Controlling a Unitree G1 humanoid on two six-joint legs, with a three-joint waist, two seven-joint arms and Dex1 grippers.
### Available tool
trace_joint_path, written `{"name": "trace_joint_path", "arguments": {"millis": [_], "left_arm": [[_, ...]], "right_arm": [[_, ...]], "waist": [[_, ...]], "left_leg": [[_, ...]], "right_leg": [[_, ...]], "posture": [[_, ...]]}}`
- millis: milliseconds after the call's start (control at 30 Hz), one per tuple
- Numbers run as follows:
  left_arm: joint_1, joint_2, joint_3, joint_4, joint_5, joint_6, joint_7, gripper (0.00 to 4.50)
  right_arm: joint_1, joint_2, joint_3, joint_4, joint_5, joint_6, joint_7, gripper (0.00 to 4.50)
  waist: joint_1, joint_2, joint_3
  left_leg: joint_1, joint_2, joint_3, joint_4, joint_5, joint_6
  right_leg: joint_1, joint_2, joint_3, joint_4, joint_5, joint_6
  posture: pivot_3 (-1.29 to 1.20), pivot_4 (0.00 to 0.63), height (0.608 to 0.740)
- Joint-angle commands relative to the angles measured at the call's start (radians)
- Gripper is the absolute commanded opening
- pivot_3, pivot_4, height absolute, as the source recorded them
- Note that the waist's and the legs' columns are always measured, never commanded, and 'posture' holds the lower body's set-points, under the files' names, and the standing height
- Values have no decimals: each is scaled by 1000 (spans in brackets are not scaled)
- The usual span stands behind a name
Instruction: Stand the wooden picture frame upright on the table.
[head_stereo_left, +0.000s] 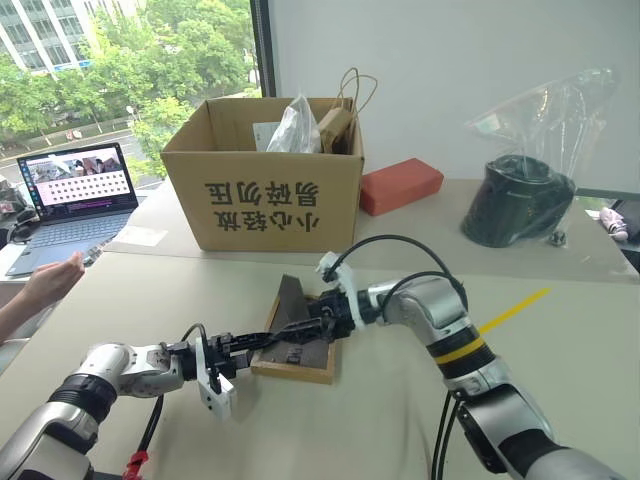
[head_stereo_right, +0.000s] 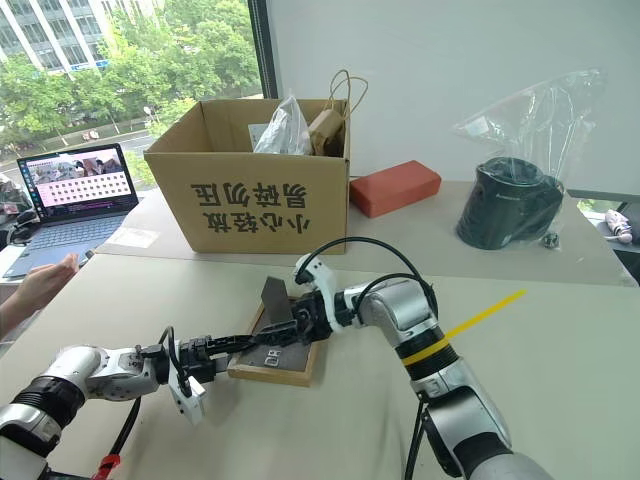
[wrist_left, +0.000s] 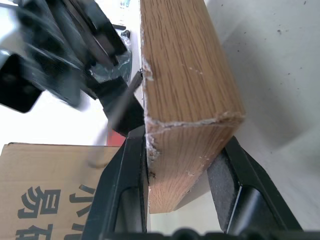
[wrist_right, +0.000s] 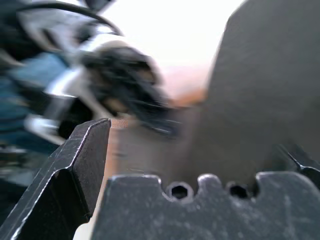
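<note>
The wooden picture frame (head_stereo_left: 300, 358) lies back side up on the beige table (head_stereo_left: 560, 400), in front of the cardboard box. Its dark fold-out stand (head_stereo_left: 292, 300) is raised off the grey back panel. My left gripper (head_stereo_left: 262, 343) comes in from the left and is shut on the frame's near-left edge. In the left wrist view both black fingers (wrist_left: 131, 170) clamp the light-wood rim (wrist_left: 185, 100). My right gripper (head_stereo_left: 320, 322) reaches in from the right and is open beside the stand. In the right wrist view, the dark stand panel (wrist_right: 265, 90) sits between its spread fingers (wrist_right: 85, 150).
A large cardboard box (head_stereo_left: 265, 180) holding bags stands just behind the frame. A red-orange case (head_stereo_left: 400, 185) and a black container in a plastic bag (head_stereo_left: 525, 195) sit at the back right. A laptop (head_stereo_left: 75, 190) and a person's hand (head_stereo_left: 45, 280) are at the left. Yellow tape (head_stereo_left: 515, 310) marks my right arm.
</note>
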Motion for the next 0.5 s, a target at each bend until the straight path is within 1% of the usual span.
{"name": "trace_joint_path", "arguments": {"millis": [33, 233, 367, 500], "left_arm": [[35, -10, -78, 24, 34, 11, -69, 1225], [34, -11, -84, 23, 20, 15, -80, 1225], [33, -12, -85, 30, 9, 18, -87, 1225], [31, -12, -86, 31, 5, 22, -87, 1225]], "right_arm": [[-6, -7, -67, -94, 46, -11, -8, 4474], [24, -80, -92, -135, 12, -82, -24, 4474], [79, -163, -95, -214, 11, -132, 0, 4474], [143, -263, -165, -249, -14, -185, -26, 4474]], "waist": [[0, 0, 0], [0, 1, 0], [1, 0, 0], [3, 0, 0]], "left_leg": [[-1, 0, 0, 0, 0, 0], [-1, 0, 0, 0, 0, 0], [-1, 0, 0, 0, 0, 0], [-1, 0, 0, 0, 0, 0]], "right_leg": [[0, 0, 0, 0, 0, 0], [-1, 0, 0, 0, 0, 0], [-1, 0, 0, -1, 0, 0], [0, 0, 0, 0, 0, 0]], "posture": [[0, 150, 740], [0, 150, 740], [0, 150, 740], [0, 150, 740]]}}
